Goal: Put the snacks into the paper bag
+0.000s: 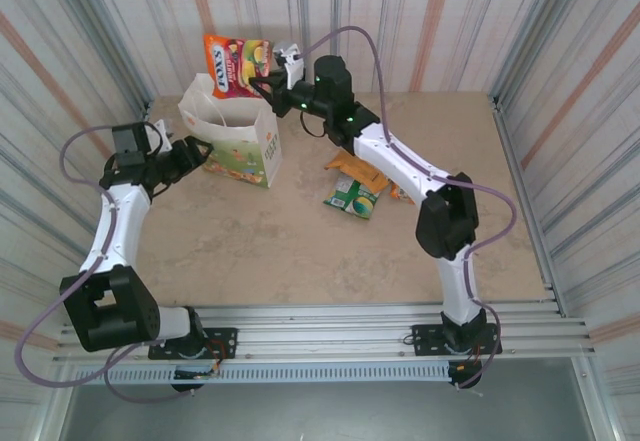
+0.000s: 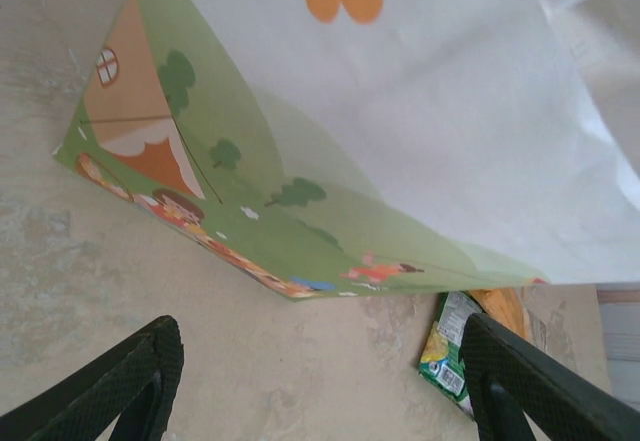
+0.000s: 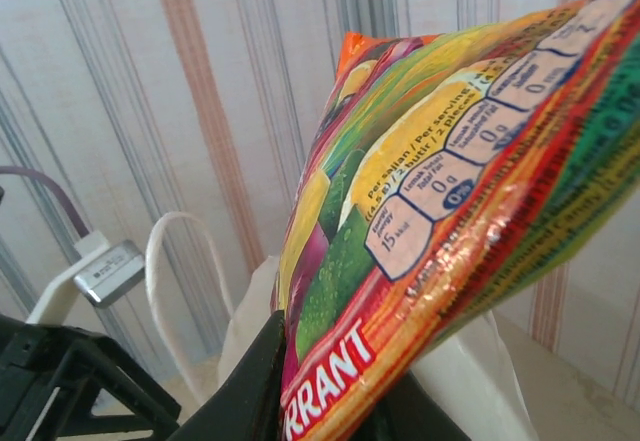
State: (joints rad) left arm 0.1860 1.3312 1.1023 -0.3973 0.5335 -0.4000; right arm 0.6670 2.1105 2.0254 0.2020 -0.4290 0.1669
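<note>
- Step: drop-off of one snack. Right gripper (image 1: 264, 83) is clamped on the lower edge of a red-orange candy packet (image 1: 237, 64), held in the air above the paper bag (image 1: 240, 146).
- Left gripper (image 1: 195, 150) has its jaws wide with nothing between them. It is held well above the table, just beside the bag's left printed wall and apart from it.
- Next, my read: centre the packet over the mouth, tip it edge-down, release. Can't confirm the centring from overhead.
- Left to do: green packet (image 1: 352, 197) and orange packets (image 1: 357, 169) lie overlapping on the table (image 1: 300, 251), right of the bag.
- Materials: the packet is glossy film, a puffy pillow shape, likely slippery. The bag is thin matte paper with creased flat sides and a thin loop handle (image 3: 165, 271). It looks light and could tip if nudged.
</note>
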